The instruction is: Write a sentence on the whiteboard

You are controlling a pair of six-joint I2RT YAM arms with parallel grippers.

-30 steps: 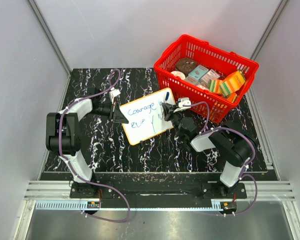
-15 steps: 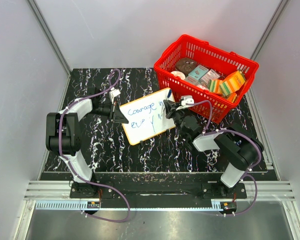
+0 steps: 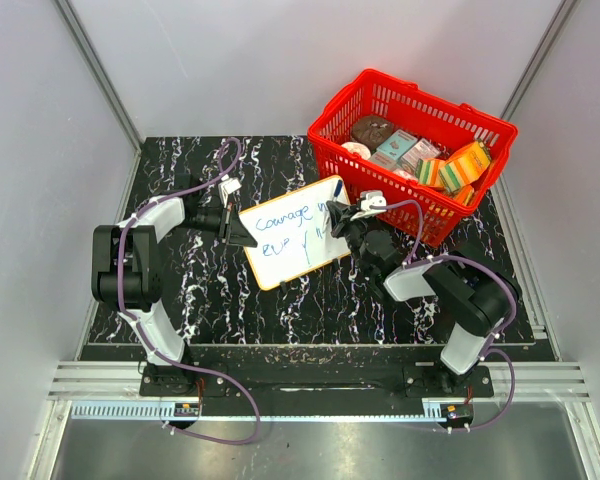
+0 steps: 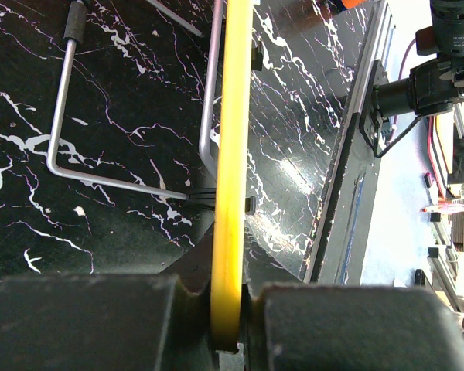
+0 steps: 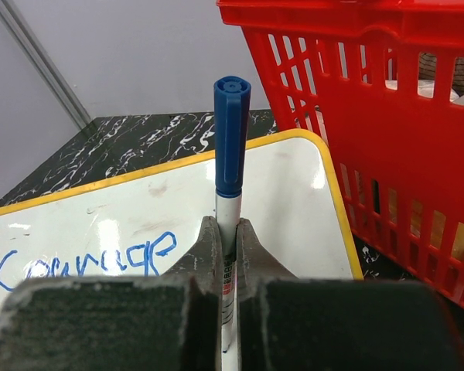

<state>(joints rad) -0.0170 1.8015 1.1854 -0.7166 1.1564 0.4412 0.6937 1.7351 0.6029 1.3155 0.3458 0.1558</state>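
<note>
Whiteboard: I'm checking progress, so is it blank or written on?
Written on. The whiteboard carries a blue sentence in two lines; the right wrist view shows "Courage". The second line is unreadable.

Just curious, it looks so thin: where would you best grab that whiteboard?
The yellow rim on its left edge, from the left: the whiteboard is thin, so jaws can pinch across it, as the left gripper does, leaving the face free for the marker.

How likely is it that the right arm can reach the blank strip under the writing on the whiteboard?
Probably yes. The right gripper, shut on the marker, is at the whiteboard's right edge. Nothing lies on the blank strip, and the basket stands beside the arm, not across its way.
</note>
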